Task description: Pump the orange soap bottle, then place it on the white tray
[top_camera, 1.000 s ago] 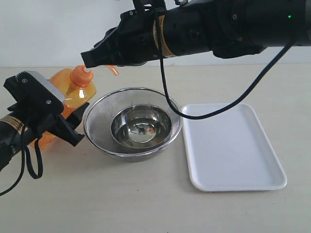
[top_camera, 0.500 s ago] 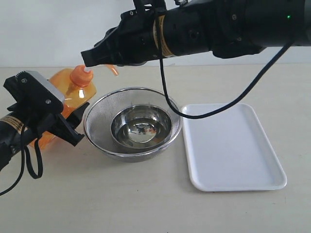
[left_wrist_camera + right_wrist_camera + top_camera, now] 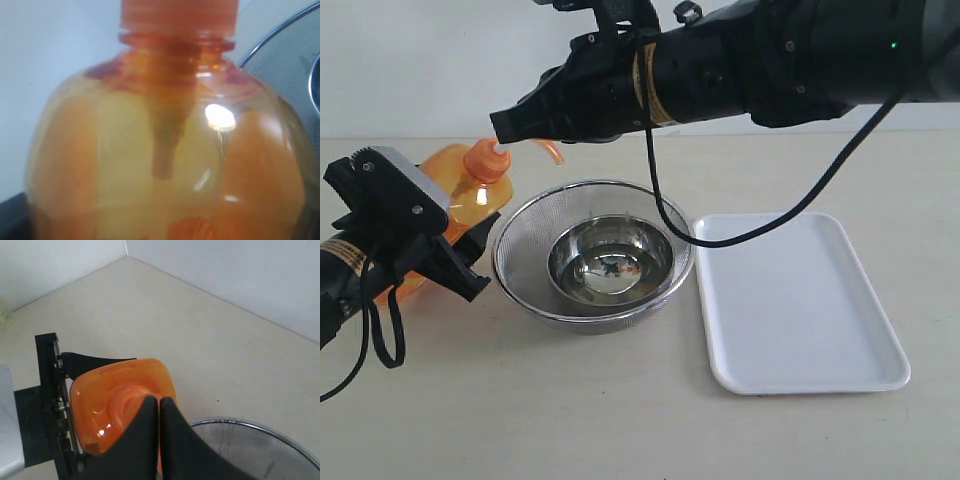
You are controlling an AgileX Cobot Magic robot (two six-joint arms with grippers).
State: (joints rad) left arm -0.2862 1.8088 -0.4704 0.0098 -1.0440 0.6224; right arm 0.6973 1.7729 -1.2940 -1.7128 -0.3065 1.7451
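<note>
The chief risk lies at the pump head (image 3: 488, 160). The right end effector (image 3: 506, 124), its fingers pressed together in the right wrist view (image 3: 159, 403), sits at the top of the pump at the upper left of the exterior frame. The pictures do not settle whether it touches. The orange soap bottle (image 3: 470, 195) leans with its neck toward the bowls, so a push from those narrow tips could glance off the head instead of driving it down. The left end effector (image 3: 470, 252) is clamped on the bottle's body at the left of the frame. An off-centre push could twist the smooth bottle in that grip. The spout points toward the mesh bowl (image 3: 520, 250), yet soap may land on the rim or the tabletop (image 3: 620, 420).

In the left wrist view the bottle (image 3: 165, 150) shows orange liquid low in its body. The mesh bowl holds a smaller steel bowl (image 3: 570, 250); whether the glint inside is soap or a reflection cannot be told. The white tray (image 3: 800, 300), at the right, holds nothing.
</note>
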